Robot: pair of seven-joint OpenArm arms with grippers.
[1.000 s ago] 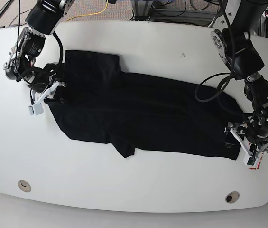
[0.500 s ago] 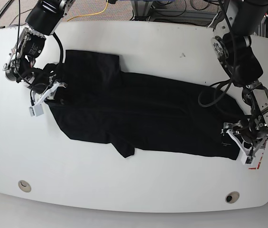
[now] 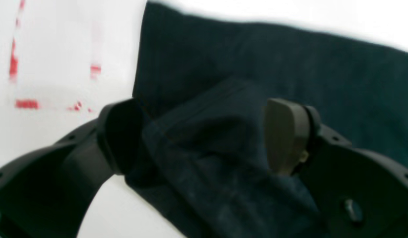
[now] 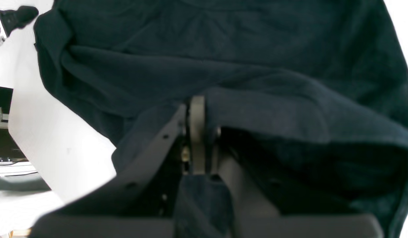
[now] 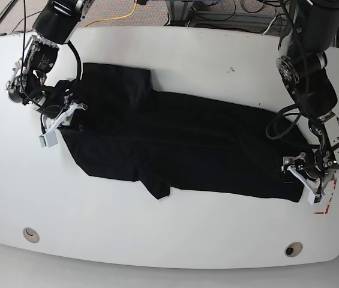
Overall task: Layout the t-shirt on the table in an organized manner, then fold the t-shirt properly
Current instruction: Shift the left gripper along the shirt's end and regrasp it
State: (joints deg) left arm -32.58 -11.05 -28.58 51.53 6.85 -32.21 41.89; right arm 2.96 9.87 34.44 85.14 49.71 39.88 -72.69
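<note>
Across the middle of the base view, the white table (image 5: 175,240) carries the black t-shirt (image 5: 181,144), spread from upper left to lower right. At frame left, the right gripper (image 4: 195,132) is clamped on its edge; at lower right, the left gripper (image 3: 204,138) stands with jaws apart astride the hem corner.

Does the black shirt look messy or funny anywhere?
Yes. The t-shirt lies slanted across the table, with a sleeve flap sticking out at the near edge. Its ends are bunched up where the right gripper pinches it and where the open left gripper straddles it.
</note>
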